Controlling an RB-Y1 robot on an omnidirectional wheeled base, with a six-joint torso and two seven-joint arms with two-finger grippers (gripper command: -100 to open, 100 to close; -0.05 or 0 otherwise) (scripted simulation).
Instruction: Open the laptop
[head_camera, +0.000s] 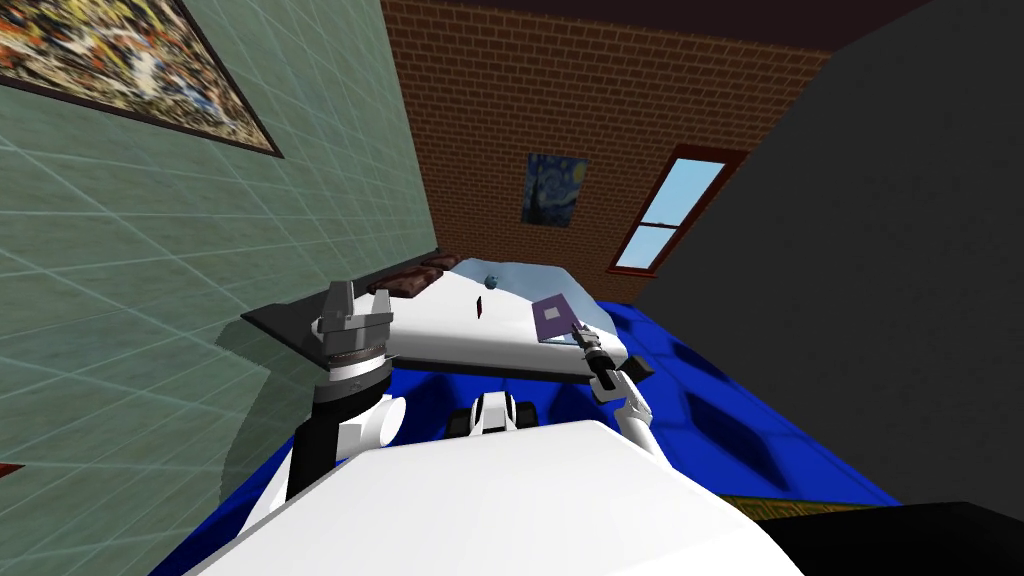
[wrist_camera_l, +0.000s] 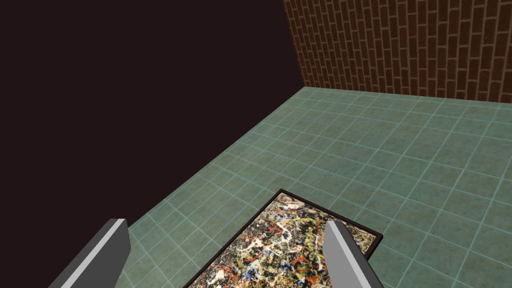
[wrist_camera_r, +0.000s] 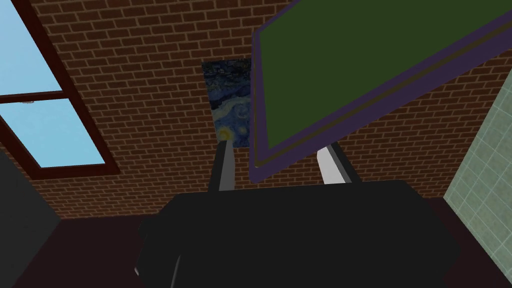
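Note:
A purple laptop (head_camera: 553, 318) lies near the right end of a white table (head_camera: 440, 335). My right gripper (head_camera: 582, 335) is at its near right corner. In the right wrist view the lid (wrist_camera_r: 360, 65) is raised and tilted, showing a dark green screen inside a purple rim. Its corner sits between the fingers of my right gripper (wrist_camera_r: 277, 150), which stand narrowed around it. The laptop's base is hidden there. My left gripper (head_camera: 340, 300) is held up by the green tiled wall on the left, away from the laptop. In the left wrist view, my left gripper (wrist_camera_l: 225, 230) is open and holds nothing.
On the table are a small dark upright object (head_camera: 481, 306), a small bluish ball (head_camera: 491, 279) and brown blocks (head_camera: 410, 280) at the far left end. A dark slab (head_camera: 280, 320) juts out beside the left arm. Blue floor (head_camera: 720, 410) lies under and right of the table.

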